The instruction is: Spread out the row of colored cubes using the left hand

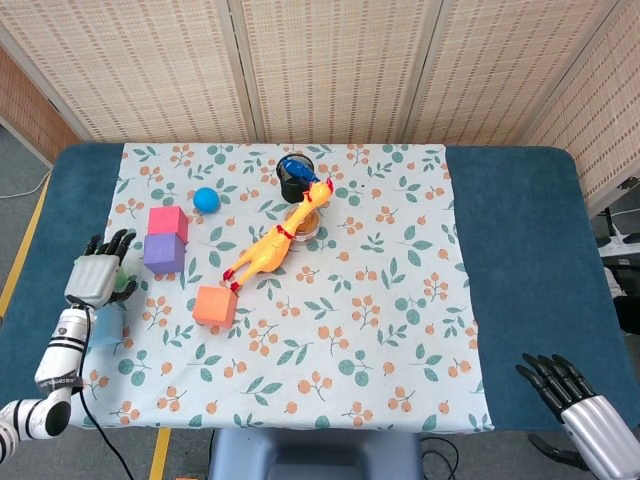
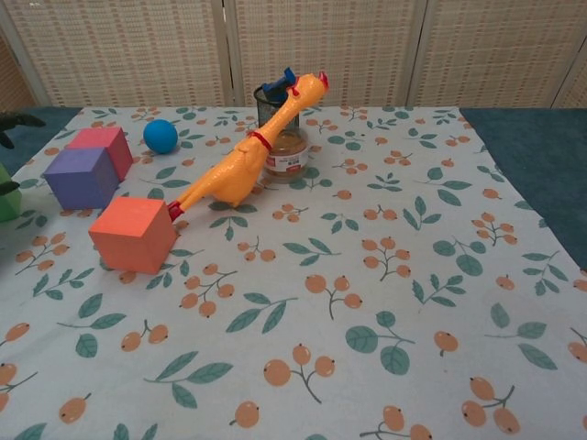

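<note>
My left hand [image 1: 94,277] hovers at the table's left edge with its fingers spread, over the green cube [image 1: 123,284], of which only a sliver shows. In the chest view the green cube [image 2: 7,199] peeks in at the left border with a dark fingertip [image 2: 8,187] across it. The light blue cube [image 1: 108,323] lies just below, partly behind my wrist. The pink cube [image 1: 168,220] and purple cube [image 1: 164,252] touch each other. The orange cube [image 1: 215,305] sits apart, nearer the middle. My right hand [image 1: 585,420] rests open at the bottom right.
A yellow rubber chicken [image 1: 272,247] leans on a small jar [image 1: 307,224] next to a black pen cup [image 1: 295,178]. A blue ball [image 1: 206,198] lies beyond the pink cube. The floral cloth [image 1: 400,300] covers the middle of the blue table [image 1: 520,250].
</note>
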Motion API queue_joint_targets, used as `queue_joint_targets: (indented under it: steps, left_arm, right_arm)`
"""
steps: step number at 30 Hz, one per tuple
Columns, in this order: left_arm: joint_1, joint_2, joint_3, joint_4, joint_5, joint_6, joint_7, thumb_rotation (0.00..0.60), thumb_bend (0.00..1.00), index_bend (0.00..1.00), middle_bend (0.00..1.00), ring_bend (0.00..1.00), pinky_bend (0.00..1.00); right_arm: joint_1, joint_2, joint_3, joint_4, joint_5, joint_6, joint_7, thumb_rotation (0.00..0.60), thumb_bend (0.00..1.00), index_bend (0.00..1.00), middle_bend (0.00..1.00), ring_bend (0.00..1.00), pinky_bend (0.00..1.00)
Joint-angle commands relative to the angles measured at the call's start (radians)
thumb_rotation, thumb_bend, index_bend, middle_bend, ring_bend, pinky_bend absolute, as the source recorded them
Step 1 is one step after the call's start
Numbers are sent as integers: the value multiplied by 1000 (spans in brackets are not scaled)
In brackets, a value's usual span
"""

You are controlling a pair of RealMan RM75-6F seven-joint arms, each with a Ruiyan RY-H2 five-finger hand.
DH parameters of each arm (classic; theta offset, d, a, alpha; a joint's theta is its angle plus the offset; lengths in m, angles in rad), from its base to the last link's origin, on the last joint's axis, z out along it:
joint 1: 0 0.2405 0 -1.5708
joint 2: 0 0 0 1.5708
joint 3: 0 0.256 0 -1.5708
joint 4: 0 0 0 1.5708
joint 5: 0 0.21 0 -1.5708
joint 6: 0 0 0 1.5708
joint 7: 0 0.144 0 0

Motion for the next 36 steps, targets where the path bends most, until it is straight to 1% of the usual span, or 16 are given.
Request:
queue_joint_targets:
  steps: [1,8,17,22,30,32,36]
  left_arm:
    - [-19,-7,7,11,12,-17,5,600,379,0,0,221,13]
    - [-53,-38,7,32,-12,-74,19,600,377,0,0,243,13]
    - [-82,-83,15,65,-13,-105,28,600,375,0,0,259,12]
    - [-91,-88,15,30,24,-75,19,600,374,0,0,264,13]
    - [-128,-98,14,-78,115,-26,8,600,374,0,0,260,13]
    - [-144,-114,12,-94,141,-13,11,600,373,0,0,230,13]
    - [-167,-151,4,-92,185,35,47,600,376,0,0,36,6]
  right_arm:
    - [0,1,1,0,1,2,0,600,123,0,0,0,0]
    - [2,-2,6,-1,14,-9,-2,600,123,0,0,0,0]
    - [8,-6,8,-5,24,-27,-8,600,123,0,0,0,0]
    - [9,-6,9,-7,27,-32,-7,600,123,0,0,0,0]
    - [13,-5,8,-10,33,-44,-4,600,123,0,0,0,0]
    - [14,-4,7,-12,36,-48,-5,600,123,0,0,0,0]
    - [13,0,7,-17,37,-47,-3,600,122,0,0,0,0]
